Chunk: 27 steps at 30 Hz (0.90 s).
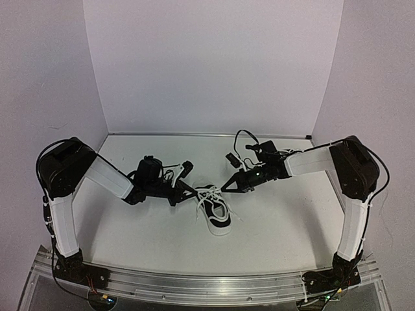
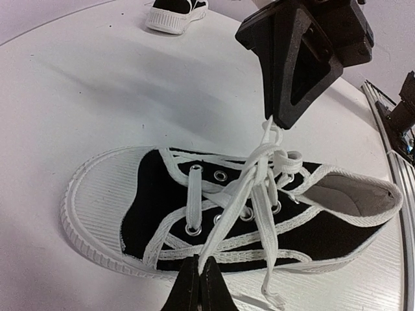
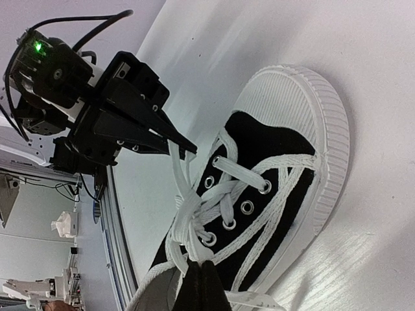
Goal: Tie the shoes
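on the left, the left arm (image 1: 97,173) reaches inward over the white bench (image 1: 130,233). the left tool (image 1: 196,192) is closed. the left wrist view shows its fingertips (image 2: 188,288) pinched together on a strand of the white laces (image 2: 256,178), which runs taut from them up toward the eyelets.

just to its right, near the middle of the bench, the shoe (image 1: 219,214) stands on its sole. it is black with a white ribbed toe cap and white trim. its laces are gathered into a loose tangle above the tongue, lifted clear of the upper.

further right, the right tool (image 1: 225,187) comes in from the opposite side, also closed. its tip grips the top of the lace tangle, and the right wrist view shows its own fingertips (image 3: 201,285) clamped on the bunched strands. the two tools sit close together, one on each side of the shoe. the right arm (image 1: 311,161) stretches back to its base.

a second shoe (image 2: 174,13) shows partly at the top edge of the left wrist view, well apart from the first.
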Each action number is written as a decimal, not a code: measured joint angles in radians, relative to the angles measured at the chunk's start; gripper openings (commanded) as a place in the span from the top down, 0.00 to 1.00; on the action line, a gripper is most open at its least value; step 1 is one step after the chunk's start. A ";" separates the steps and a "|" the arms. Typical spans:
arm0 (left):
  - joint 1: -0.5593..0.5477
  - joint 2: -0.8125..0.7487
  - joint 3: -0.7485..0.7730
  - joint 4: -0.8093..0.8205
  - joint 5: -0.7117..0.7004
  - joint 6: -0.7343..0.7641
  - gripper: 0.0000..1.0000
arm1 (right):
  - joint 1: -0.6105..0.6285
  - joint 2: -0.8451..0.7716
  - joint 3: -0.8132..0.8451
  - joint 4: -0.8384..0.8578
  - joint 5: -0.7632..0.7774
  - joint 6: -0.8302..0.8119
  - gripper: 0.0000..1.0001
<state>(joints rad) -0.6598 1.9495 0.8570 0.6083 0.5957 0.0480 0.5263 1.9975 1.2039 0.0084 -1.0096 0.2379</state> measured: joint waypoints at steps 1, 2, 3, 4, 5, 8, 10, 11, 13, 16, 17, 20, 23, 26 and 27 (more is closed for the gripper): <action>0.000 0.000 -0.001 0.000 -0.001 0.003 1.00 | 0.000 -0.002 -0.003 0.000 0.000 -0.001 1.00; 0.001 -0.001 -0.002 -0.003 -0.003 0.005 1.00 | 0.000 -0.004 -0.006 0.000 0.000 -0.001 1.00; 0.001 -0.001 -0.002 -0.006 -0.004 0.005 1.00 | 0.000 -0.007 -0.010 -0.001 0.000 -0.002 1.00; 0.001 -0.002 -0.002 -0.009 -0.006 0.006 1.00 | 0.000 -0.010 -0.012 -0.001 0.000 -0.002 1.00; 0.002 -0.004 -0.002 -0.013 -0.006 0.007 1.00 | 0.000 -0.013 -0.014 -0.001 0.000 -0.003 1.00; 0.002 -0.013 -0.004 -0.030 -0.014 0.010 1.00 | 0.000 -0.023 -0.022 -0.001 0.003 -0.004 1.00; 0.002 -0.027 -0.011 -0.039 -0.020 0.015 1.00 | 0.000 -0.030 -0.028 -0.001 0.005 -0.004 1.00; 0.002 -0.035 -0.015 -0.044 -0.023 0.018 1.00 | 0.000 -0.034 -0.032 -0.001 0.007 -0.005 1.00; 0.002 -0.051 -0.019 -0.056 -0.031 0.028 1.00 | 0.000 -0.042 -0.040 0.000 0.014 -0.005 1.00; 0.003 -0.072 -0.022 -0.078 -0.044 0.035 1.00 | -0.002 -0.056 -0.062 0.000 0.025 -0.005 1.00; 0.002 -0.076 -0.022 -0.086 -0.049 0.036 1.00 | -0.004 -0.059 -0.070 -0.001 0.029 -0.006 1.00; 0.002 -0.077 -0.022 -0.103 -0.061 0.040 1.00 | -0.015 -0.065 -0.094 -0.001 0.045 -0.006 1.00; 0.002 -0.078 -0.027 -0.120 -0.074 0.042 1.00 | -0.031 -0.073 -0.117 -0.001 0.061 -0.008 1.00; 0.002 -0.078 -0.029 -0.139 -0.077 0.043 1.00 | -0.043 -0.084 -0.133 -0.002 0.070 -0.011 1.00; 0.002 -0.078 -0.029 -0.145 -0.079 0.043 1.00 | -0.044 -0.085 -0.135 -0.002 0.072 -0.012 1.00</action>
<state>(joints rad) -0.6573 1.8717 0.8284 0.4631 0.5172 0.0908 0.4824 1.9121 1.0684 0.0061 -0.9378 0.2262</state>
